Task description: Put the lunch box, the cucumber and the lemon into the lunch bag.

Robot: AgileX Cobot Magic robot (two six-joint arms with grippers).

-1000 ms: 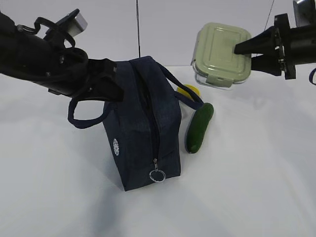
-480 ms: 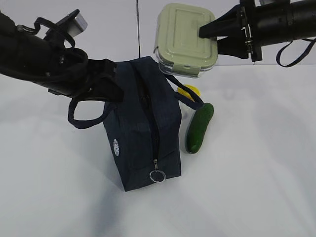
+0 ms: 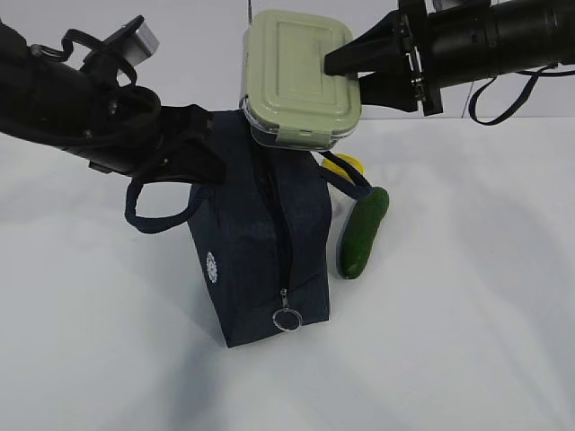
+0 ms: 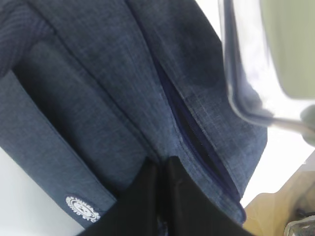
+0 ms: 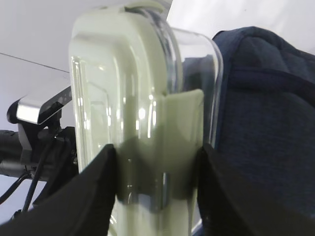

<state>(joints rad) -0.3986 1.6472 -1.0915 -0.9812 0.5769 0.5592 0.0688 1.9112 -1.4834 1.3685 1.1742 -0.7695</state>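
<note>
White tabletop (image 3: 467, 314); right pincer (image 3: 346, 76) clamps glossy sage-lidded lunch box (image 3: 296, 72) above woven navy lunch bag (image 3: 260, 242).

White tabletop (image 3: 467, 341) against a pale back wall (image 3: 198, 54)

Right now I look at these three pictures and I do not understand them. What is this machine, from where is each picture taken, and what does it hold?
It is a robot with two black arms, each ending in a claw. The wide picture looks at the table from the front. The other two come from small cameras on each wrist. The right claw grips the lunch box, pale green lid and clear body, in the air over the lunch bag. The left claw is shut on the dark blue fabric of the bag. On the white table, beside the bag, lie the cucumber and the lemon, partly hidden behind a handle.
</note>
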